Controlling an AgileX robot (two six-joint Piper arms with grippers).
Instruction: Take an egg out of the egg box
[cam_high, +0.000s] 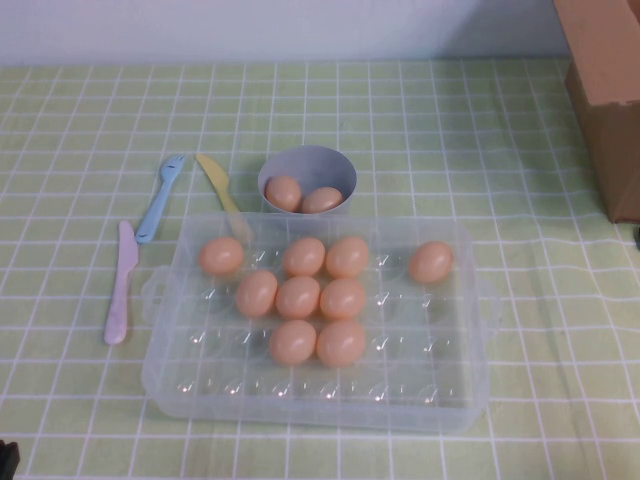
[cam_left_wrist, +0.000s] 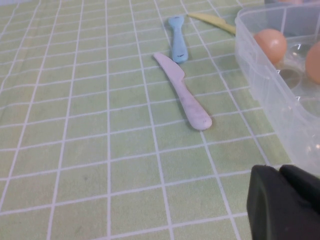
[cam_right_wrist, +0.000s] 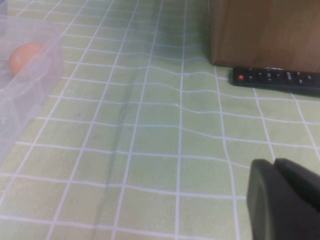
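Observation:
The clear plastic egg box (cam_high: 180, 370) lies in the middle of the table and holds several peach-orange eggs. Most cluster near its centre (cam_high: 298, 297); one egg (cam_high: 430, 261) sits alone at its right side. My left gripper (cam_left_wrist: 279, 169) is shut and empty, low over the cloth left of the box (cam_left_wrist: 270, 95), where an egg (cam_left_wrist: 270, 44) shows. My right gripper (cam_right_wrist: 274, 162) is shut and empty, low over the cloth right of the box (cam_right_wrist: 47, 65); the lone egg (cam_right_wrist: 26, 57) shows through its wall. Only a bit of my left gripper shows in the high view.
A grey-lilac bowl (cam_high: 308, 165) with two eggs stands behind the box. A blue fork (cam_high: 160, 198), a yellow knife (cam_high: 222, 190) and a pink knife (cam_high: 122, 285) lie to its left. A brown cardboard box (cam_high: 610, 90) stands far right, with a black remote (cam_right_wrist: 275, 78) beside it.

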